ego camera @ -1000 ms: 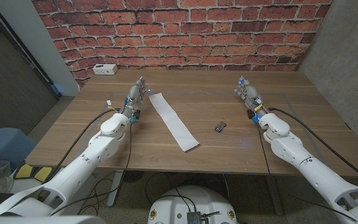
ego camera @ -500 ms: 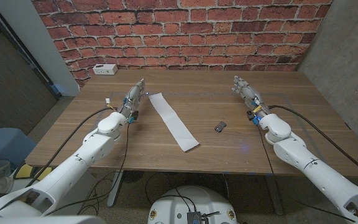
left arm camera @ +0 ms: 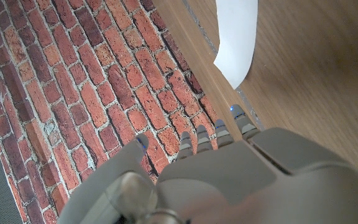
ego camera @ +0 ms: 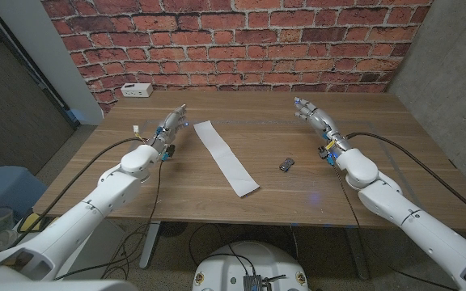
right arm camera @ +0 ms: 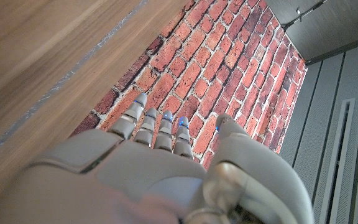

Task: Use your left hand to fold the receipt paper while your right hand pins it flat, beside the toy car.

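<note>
Your left robot hand (ego camera: 173,121) is hovering with its fingers straight and holding nothing, and the receipt paper (ego camera: 226,156) is lying just beside it toward 3 o'clock, closest at the strip's far end. The strip's long axis is running from about 11 o'clock down to 5 o'clock across the surface (ego camera: 395,145), so its near end is sitting well away from that hand. Your right robot hand (ego camera: 314,115) is also holding nothing, fingers side by side, and it is sitting well apart from the paper, which is lying toward its 8 o'clock. The toy car (ego camera: 287,165) is resting between that hand and the strip's near end. I am seeing no containers on the surface.
</note>
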Motion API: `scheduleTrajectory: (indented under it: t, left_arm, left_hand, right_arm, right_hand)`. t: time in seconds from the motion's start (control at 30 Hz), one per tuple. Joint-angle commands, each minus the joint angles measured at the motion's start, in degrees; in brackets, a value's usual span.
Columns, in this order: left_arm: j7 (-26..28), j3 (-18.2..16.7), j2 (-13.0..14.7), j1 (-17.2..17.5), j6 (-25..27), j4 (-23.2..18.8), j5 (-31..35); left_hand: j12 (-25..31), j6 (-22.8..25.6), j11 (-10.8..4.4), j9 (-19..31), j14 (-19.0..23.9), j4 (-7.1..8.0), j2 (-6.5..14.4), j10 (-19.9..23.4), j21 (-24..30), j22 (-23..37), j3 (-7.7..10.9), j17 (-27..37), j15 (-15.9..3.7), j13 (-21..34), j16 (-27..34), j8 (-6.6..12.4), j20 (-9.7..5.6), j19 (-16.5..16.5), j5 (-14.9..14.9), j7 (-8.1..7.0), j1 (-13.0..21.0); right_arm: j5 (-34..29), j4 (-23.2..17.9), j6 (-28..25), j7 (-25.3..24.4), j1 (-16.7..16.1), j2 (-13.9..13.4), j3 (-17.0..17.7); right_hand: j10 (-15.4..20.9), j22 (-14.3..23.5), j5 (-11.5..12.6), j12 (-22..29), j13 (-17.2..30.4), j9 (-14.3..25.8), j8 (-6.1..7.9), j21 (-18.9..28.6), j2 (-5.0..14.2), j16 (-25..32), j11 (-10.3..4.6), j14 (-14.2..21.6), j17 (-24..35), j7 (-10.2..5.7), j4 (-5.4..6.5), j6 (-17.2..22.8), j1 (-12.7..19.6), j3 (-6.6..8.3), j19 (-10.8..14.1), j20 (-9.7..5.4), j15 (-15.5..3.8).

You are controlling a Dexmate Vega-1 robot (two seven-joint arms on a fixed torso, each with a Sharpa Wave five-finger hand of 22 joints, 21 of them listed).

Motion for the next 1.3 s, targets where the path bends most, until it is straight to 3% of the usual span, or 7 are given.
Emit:
scheduleTrajectory:
  t: [0.03,0.8,1.3]
  left_arm:
    - [1.35,-1.26,3.83,1.9,3.58,-4.3,0.99]
    - [0.14,-1.39,8.79,1.11,8.99,-6.9,3.36]
    - [0.56,-0.55,11.38,-0.06,13.64,-8.81,6.26]
  left_hand:
    - [0.35,0.72,-0.05,0.06,0.71,-0.51,1.26,0.95,0.23,0.31,0.86,0.11,-0.18,0.13,-0.12,0.24,0.76,0.47,-0.29,0.06,1.34]
    - [0.5,3.23,0.44,0.13,3.99,-2.27,1.68,4.18,0.06,0.39,2.81,0.11,-0.04,0.19,-0.16,0.05,1.44,2.18,-1.66,0.26,3.64]
    - [0.33,3.86,0.27,0.15,4.43,-2.55,1.74,4.72,-0.1,0.43,3.33,0.16,-0.35,0.21,-0.38,-0.07,1.53,2.45,-2.01,0.48,4.11]
  right_arm:
    - [-7.77,-5.48,0.03,-2.54,-2.52,-2.46,-0.49]
    - [-19.48,-13.95,-1.15,-5.82,-8.0,-6.03,0.08]
    - [-26.87,-15.82,0.75,-7.85,-9.14,-6.24,-0.5]
  right_hand:
    - [0.93,0.29,-0.31,0.46,0.21,0.13,0.27,0.2,0.07,0.4,-0.02,0.9,0.27,-0.1,0.02,1.11,0.78,0.89,0.33,0.46,-0.07]
    - [3.55,0.3,-0.36,0.46,0.23,0.14,0.38,0.36,-0.08,0.82,-0.07,3.44,0.4,0.11,0.23,4.14,1.55,2.9,1.7,0.41,-1.24]
    - [7.38,0.32,-0.37,1.04,0.24,0.15,0.71,0.59,-0.08,1.59,0.2,6.39,0.51,0.25,0.25,7.47,2.23,4.31,3.19,0.33,-2.32]
